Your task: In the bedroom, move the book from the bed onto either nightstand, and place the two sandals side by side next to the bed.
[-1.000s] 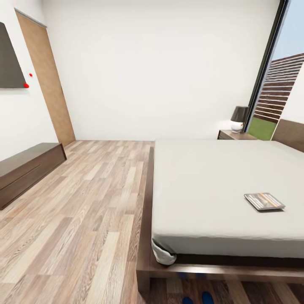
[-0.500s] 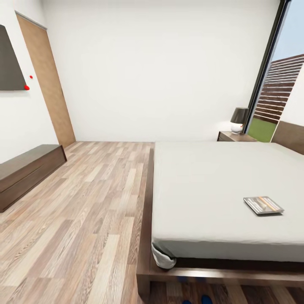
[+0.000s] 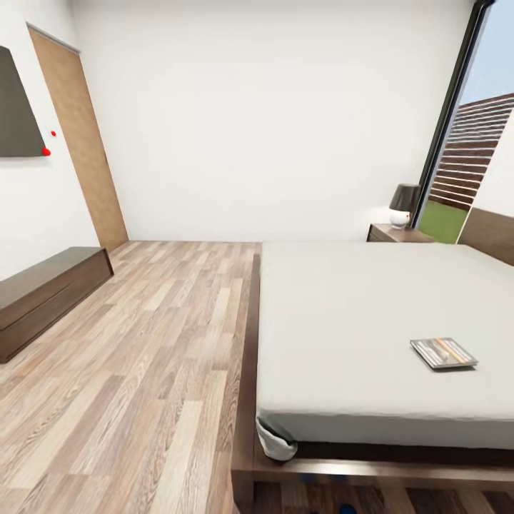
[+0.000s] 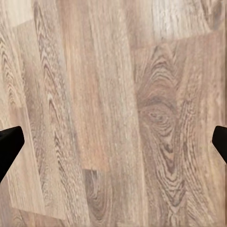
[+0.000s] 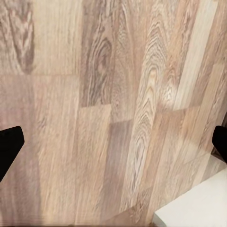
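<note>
Shift: view has crept downward; sandals nearly gone at bottom edge.
Book: lower right on bed; light, stiff, thin — pinch an edge.
Left gripper: spread, empty.
Right gripper: spread, empty.

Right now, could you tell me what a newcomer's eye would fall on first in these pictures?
The large bed with its pale mattress dominates the right of the head view, with the book lying flat near its right side. Beyond its far corner a dark-shaded lamp stands on the nightstand by the window, and wood-plank floor stretches left.
</note>
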